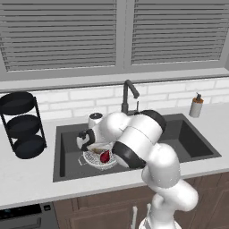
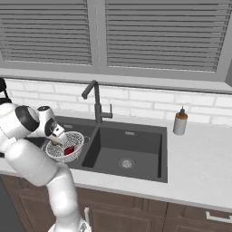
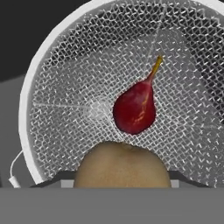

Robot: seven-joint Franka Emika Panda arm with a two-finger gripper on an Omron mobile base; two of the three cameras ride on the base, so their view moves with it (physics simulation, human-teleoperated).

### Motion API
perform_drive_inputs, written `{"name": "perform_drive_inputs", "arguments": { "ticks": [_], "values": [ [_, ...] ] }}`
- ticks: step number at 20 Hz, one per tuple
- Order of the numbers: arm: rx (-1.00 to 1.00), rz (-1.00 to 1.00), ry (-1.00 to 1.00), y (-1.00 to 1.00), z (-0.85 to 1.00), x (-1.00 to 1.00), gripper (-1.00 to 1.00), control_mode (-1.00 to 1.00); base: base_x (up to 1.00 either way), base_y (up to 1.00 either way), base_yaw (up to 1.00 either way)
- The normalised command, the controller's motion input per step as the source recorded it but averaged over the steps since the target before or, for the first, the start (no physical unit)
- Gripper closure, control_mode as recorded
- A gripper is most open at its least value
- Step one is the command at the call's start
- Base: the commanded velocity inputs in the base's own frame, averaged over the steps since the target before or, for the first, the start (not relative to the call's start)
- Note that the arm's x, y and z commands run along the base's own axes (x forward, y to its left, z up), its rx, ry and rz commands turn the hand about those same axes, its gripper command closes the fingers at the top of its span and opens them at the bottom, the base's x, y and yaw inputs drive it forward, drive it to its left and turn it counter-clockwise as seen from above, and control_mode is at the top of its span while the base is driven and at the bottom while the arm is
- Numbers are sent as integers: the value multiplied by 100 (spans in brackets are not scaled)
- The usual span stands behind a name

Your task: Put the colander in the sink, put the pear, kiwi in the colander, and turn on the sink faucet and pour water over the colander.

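Observation:
The silvery mesh colander (image 3: 57,87) sits in the left basin of the dark grey sink (image 1: 192,138), also seen as the colander (image 1: 93,158) (image 2: 72,141). The dark-red pear (image 3: 134,107) lies inside it, stem pointing up-right; pear (image 1: 105,156) (image 2: 69,150). My gripper (image 3: 121,180) hangs just above the colander, shut on the tan-brown kiwi (image 3: 121,166), which hides most of both fingers. From the base, the gripper (image 1: 92,145) (image 2: 57,140) is over the colander's rim area. The tall dark faucet (image 1: 129,96) (image 2: 95,102) stands behind the sink divider, no water running.
A soap dispenser (image 1: 196,105) (image 2: 180,121) stands on the counter right of the sink. A black three-tier rack (image 1: 22,125) stands at the left. The right basin (image 2: 129,152) holds only its drain.

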Motion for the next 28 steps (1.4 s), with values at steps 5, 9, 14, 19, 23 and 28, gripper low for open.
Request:
{"name": "perform_drive_inputs", "arguments": {
  "ticks": [5,9,14,19,23,28],
  "values": [
    [-4,0,-1,-25,-30,5,100,-100,0,0,0],
    [-5,0,-1,-31,-20,0,100,-100,0,0,0],
    [-4,0,0,-21,-14,0,-100,-100,0,0,0],
    [-1,0,0,-5,-1,0,-100,-100,0,0,0],
    [0,0,-6,-5,8,-8,-100,-100,0,0,0],
    [0,0,-13,-19,51,-39,-100,-100,0,0,0]
  ]
}}
